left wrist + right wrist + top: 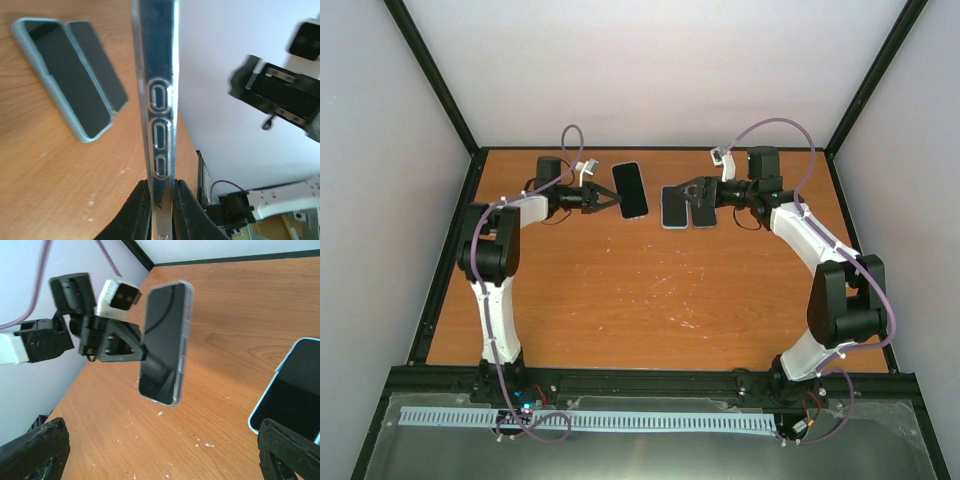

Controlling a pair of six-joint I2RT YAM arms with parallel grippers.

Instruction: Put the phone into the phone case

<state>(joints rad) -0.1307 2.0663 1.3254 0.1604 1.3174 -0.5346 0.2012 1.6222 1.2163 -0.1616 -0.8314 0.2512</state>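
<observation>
In the upper middle of the top view, one phone [631,189] is pinched by the left gripper [610,203], its two fingers [141,210] pressed against the phone's opposite faces. In the left wrist view the phone's silvery side edge, with three oblong buttons, fills the centre. In the right wrist view its dark screen sits at centre frame, tilted and raised off the wood. Just right of the phone in the top view, apart from it, one light blue phone case [673,208] lies flat and open side up on the wooden table [620,300]. Touching the case's right side is one dark flat slab [706,213]; what it is cannot be told. The right gripper [692,194] hovers over the case and slab and partly covers them from above. Its fingers [35,450] stand spread wide at the bottom corners of its own view, gripping nothing. White scuff marks [670,285] dot the table centre. Count: two arms, two grippers, one phone, one case, one slab. A black frame [650,381] borders the table.
</observation>
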